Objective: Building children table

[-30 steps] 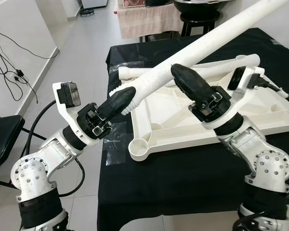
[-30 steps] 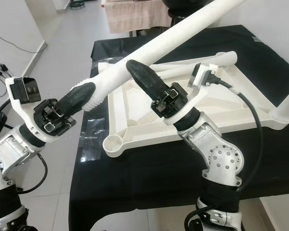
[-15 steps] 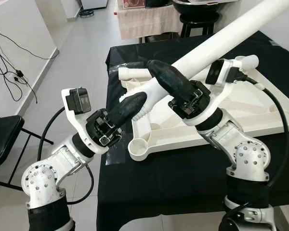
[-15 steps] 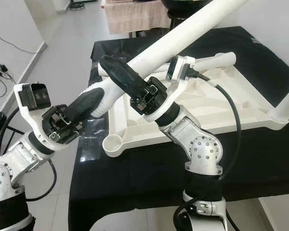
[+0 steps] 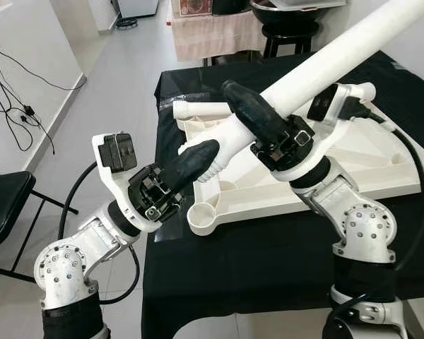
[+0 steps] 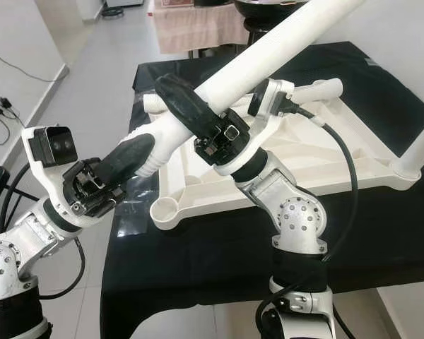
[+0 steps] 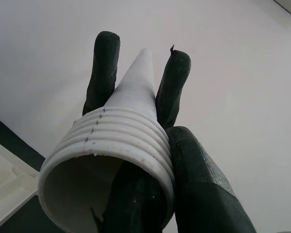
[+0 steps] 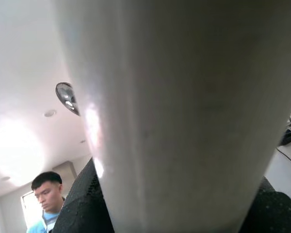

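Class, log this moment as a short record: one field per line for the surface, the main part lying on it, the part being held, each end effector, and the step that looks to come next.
surface: table under a black cloth
main part: white tabletop, lying underside up
open socket: round corner socket, nearest the robot
held part: white table leg, tilted, threaded end low
left end effector: shut on the leg's threaded end
right end effector: shut on the leg higher up
likely next step: guiding the threaded end into a socket, probably the near corner one

Table leg (image 5: 339,53): white plastic, smooth, faint sheen, ribbed threads at its end. Tabletop (image 5: 381,159): white moulded plastic, matt. Counter (image 5: 268,261): black cloth cover, matt. Fingers (image 7: 104,68): black, rough, rubbery. Arms: brushed silver metal.
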